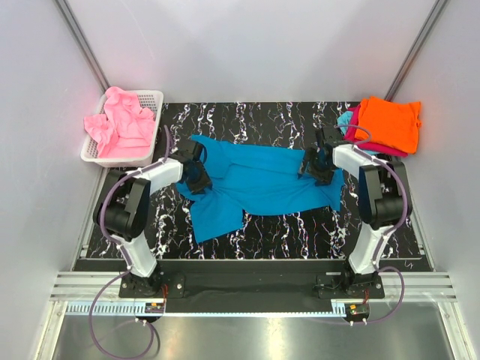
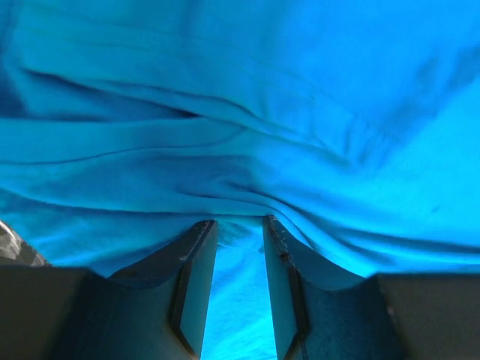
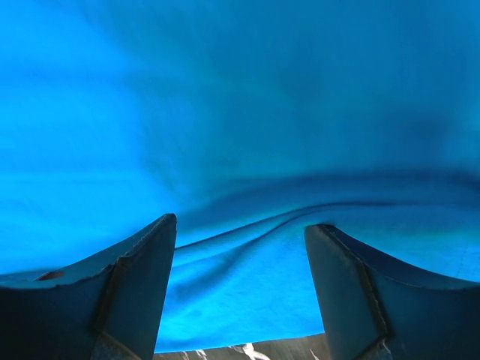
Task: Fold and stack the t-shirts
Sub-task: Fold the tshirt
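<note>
Centre of the top view, on the table (image 1: 300, 225): teal t-shirt (image 1: 262, 184) lies spread and rumpled. Left gripper (image 1: 196, 178) is at its left end, jaws part open over a bunched fold, likely to lift that side for a fold. Right gripper (image 1: 313, 166) is at the right end, jaws wide apart over the cloth, holding nothing, probably lining up a grab. Orange t-shirt (image 1: 390, 124) tops the stack upper right. Pink t-shirts (image 1: 120, 127) wait in the basket (image 1: 154, 97) upper left.

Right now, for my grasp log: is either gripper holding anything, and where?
Left gripper is part open over a fold of the teal t-shirt near its left end; right gripper stands open over the cloth, both holding nothing.
</note>
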Available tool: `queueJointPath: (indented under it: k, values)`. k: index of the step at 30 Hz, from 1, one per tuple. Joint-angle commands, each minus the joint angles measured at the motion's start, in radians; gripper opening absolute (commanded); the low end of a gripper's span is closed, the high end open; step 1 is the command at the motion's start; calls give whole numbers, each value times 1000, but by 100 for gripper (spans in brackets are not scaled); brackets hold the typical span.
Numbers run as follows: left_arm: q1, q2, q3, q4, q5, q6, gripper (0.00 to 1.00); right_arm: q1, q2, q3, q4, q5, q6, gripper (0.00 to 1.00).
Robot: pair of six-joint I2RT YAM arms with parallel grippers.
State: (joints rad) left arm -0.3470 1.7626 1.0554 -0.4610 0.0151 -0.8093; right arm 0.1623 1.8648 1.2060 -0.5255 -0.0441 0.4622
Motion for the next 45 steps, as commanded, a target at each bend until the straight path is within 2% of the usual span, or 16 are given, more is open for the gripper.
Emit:
queueJointPath:
  k: [1, 9, 14, 19, 26, 36, 40, 45]
  values:
    - [72, 106, 54, -37, -27, 64, 38, 6, 123, 75, -22, 39, -25, 76]
    - [120, 262, 237, -64, 8, 81, 38, 5, 244, 257, -76, 72, -40, 75]
    - [121, 267, 281, -77, 25, 87, 38, 6, 249, 277, -105, 76, -46, 75]
    - [120, 173, 184, -76, 0, 91, 38, 8, 160, 169, -77, 52, -20, 74]
    - [111, -9, -40, -47, -9, 79, 38, 35, 17, -46, -4, 0, 27, 73]
    - [98, -212, -118, -1, 3, 142, 38, 54, -177, -125, -25, -2, 38, 72]
    - [92, -296, -147, -1, 16, 137, 40, 55, -259, -152, -44, -3, 41, 72]
    - [79, -432, -253, -8, 17, 92, 42, 56, -354, -200, -59, -14, 44, 72]
